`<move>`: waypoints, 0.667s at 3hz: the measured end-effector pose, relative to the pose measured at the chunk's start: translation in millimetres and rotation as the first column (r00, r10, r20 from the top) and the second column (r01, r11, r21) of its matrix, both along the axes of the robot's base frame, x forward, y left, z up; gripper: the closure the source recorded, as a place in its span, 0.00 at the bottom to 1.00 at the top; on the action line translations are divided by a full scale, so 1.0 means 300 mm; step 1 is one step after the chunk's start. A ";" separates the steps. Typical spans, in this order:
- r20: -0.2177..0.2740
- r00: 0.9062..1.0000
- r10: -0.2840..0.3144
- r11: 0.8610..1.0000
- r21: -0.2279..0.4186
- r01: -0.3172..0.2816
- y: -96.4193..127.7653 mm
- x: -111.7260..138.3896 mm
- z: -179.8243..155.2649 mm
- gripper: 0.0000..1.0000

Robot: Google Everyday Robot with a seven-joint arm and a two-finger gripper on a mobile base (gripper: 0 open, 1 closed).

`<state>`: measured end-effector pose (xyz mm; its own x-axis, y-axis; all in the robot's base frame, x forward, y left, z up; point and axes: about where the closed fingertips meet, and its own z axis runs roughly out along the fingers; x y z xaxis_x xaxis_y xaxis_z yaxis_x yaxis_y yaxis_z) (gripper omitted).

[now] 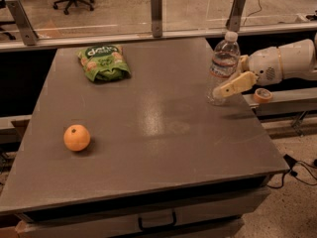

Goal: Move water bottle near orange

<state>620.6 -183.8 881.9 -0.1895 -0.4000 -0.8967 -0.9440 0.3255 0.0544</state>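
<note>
The water bottle (224, 58) stands upright near the right edge of the grey table (163, 148); it is clear and ribbed, with a white cap. My gripper (227, 78) reaches in from the right and its jaws are open around the bottle's lower half. One tan finger (235, 85) lies across the bottle's near side, and the other is mostly hidden behind the bottle. The orange (77, 138) sits far off at the front left of the table.
A green snack bag (103, 61) lies at the back left. A glass barrier with metal posts (156, 14) runs along the table's far edge. A roll of tape (262, 95) sits on a ledge right of the table.
</note>
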 end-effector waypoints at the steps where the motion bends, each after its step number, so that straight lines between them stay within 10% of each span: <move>1: -0.092 0.995 0.048 0.989 0.144 -0.035 0.043 -0.043 0.038 0.49; 2: -0.085 0.993 0.084 0.970 0.235 -0.062 0.054 -0.064 0.130 0.72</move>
<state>601.5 -167.7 920.8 -0.2547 -0.1993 -0.9463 -0.9519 0.2242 0.2090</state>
